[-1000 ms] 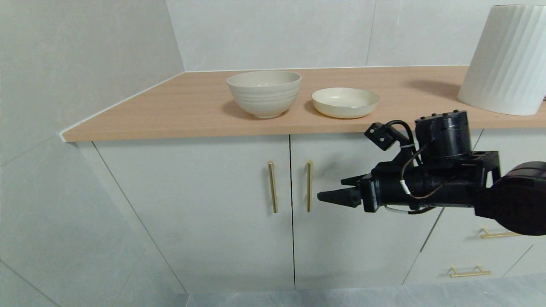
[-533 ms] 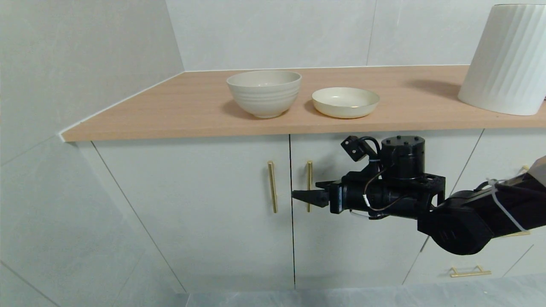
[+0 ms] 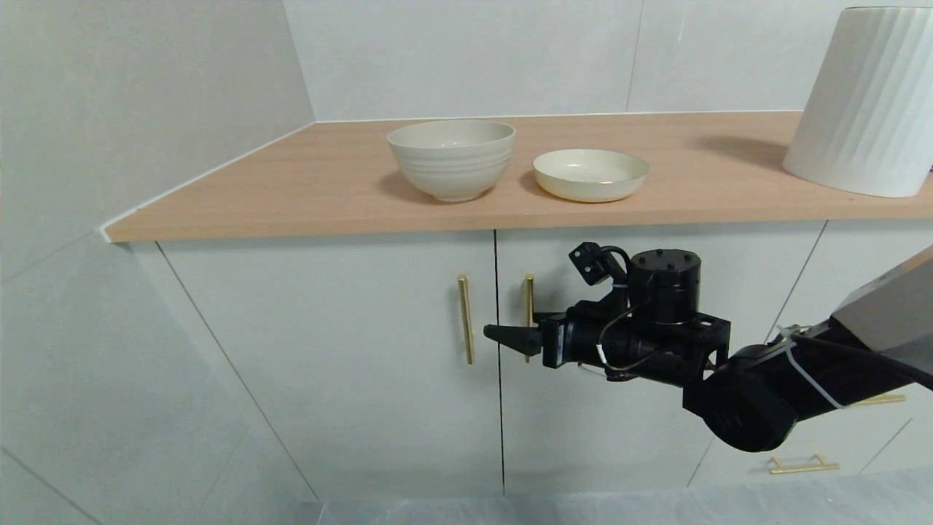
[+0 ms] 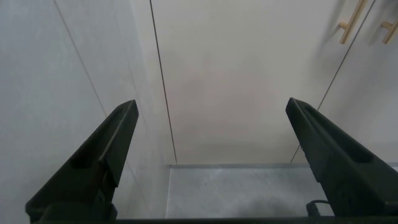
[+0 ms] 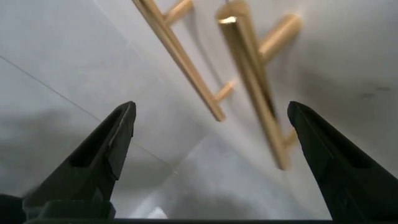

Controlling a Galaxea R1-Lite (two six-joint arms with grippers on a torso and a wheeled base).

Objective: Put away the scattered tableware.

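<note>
In the head view, the right gripper [image 3: 510, 337] was level with the closed cabinet's door handle [image 3: 528, 302]. The bowl [image 3: 451, 159] and dish [image 3: 590, 174] sat above it on the countertop [image 3: 291, 197], neither yet stored. In the left wrist view, the left gripper [image 4: 211, 118] was spread wide and empty. In the right wrist view, the right gripper's jaws stood wide apart, gripping nothing, with the handle just ahead.

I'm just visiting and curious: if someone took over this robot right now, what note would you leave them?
Right gripper: open, level with the right door handle of the closed cabinet, not gripping it.
Left gripper: open, empty, facing the cabinet front low down.
Bowl and shallow dish: side by side on the countertop, untouched.
Done: nothing put away yet.
Left: open the cabinet, probably by that handle, then move both pieces inside.
</note>
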